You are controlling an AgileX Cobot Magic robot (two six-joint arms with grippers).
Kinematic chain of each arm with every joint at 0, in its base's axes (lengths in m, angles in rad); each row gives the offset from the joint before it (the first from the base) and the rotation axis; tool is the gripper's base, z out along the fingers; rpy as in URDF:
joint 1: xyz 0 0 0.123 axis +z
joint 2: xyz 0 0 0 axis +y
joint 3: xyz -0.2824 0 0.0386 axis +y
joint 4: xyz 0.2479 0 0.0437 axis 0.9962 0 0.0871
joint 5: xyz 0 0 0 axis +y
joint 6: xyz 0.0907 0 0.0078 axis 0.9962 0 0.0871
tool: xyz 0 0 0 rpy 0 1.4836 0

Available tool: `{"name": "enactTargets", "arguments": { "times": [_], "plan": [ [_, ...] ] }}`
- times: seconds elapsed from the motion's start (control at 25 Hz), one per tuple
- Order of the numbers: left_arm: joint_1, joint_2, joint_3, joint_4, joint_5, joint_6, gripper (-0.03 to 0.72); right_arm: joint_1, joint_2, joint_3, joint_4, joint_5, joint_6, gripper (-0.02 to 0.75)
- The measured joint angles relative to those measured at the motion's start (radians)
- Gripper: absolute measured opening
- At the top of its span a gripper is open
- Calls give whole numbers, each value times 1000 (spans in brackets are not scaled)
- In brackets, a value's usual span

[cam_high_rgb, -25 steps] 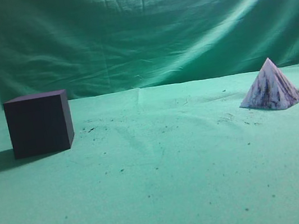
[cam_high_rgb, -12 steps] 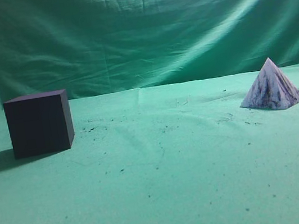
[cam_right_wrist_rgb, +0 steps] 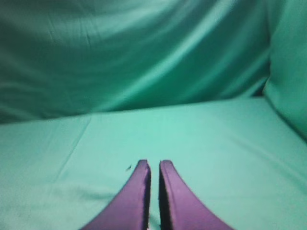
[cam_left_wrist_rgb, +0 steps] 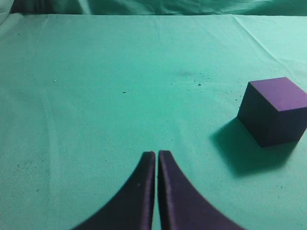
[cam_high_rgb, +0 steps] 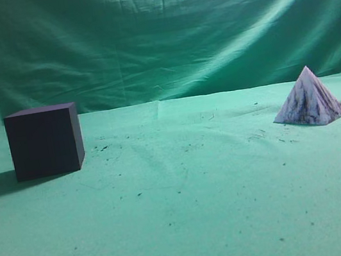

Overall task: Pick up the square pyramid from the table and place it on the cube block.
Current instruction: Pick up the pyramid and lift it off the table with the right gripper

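Green wrinkled cloth hangs behind and also covers the table [cam_high_rgb: 191, 215], with small dark specks on it. At the left of the exterior view we see the cube block [cam_high_rgb: 44, 141], dark purple-black, and at the far right the square pyramid [cam_high_rgb: 308, 98], white with marbled streaks, upright on its base and well apart from the cube. In the left wrist view the left gripper [cam_left_wrist_rgb: 157, 158] has its fingers almost touching and holds nothing; the cube is at the right of that frame. The right gripper [cam_right_wrist_rgb: 153, 167] is also nearly closed and empty. We judge that the task is not begun: picking and placing both remain.
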Motion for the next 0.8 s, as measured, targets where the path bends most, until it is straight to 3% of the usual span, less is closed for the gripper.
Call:
{"name": "enactTargets", "arguments": {
  "times": [0.28,0.32,0.36,0.52,0.64,0.8],
  "plan": [
    [0,0,0,0,0,0,0,0,309,-252,2,289,-78,65],
    [0,0,0,0,0,0,0,0,352,-287,2,337,-107,0],
    [0,0,0,0,0,0,0,11,395,-325,2,379,-129,0],
    [0,0,0,0,0,0,0,122,565,-420,-38,472,-152,0],
    [0,0,0,0,0,0,0,215,688,-452,-139,493,-85,0],
    [0,0,0,0,0,0,0,251,826,-479,-196,493,-55,0]
  ]
}}
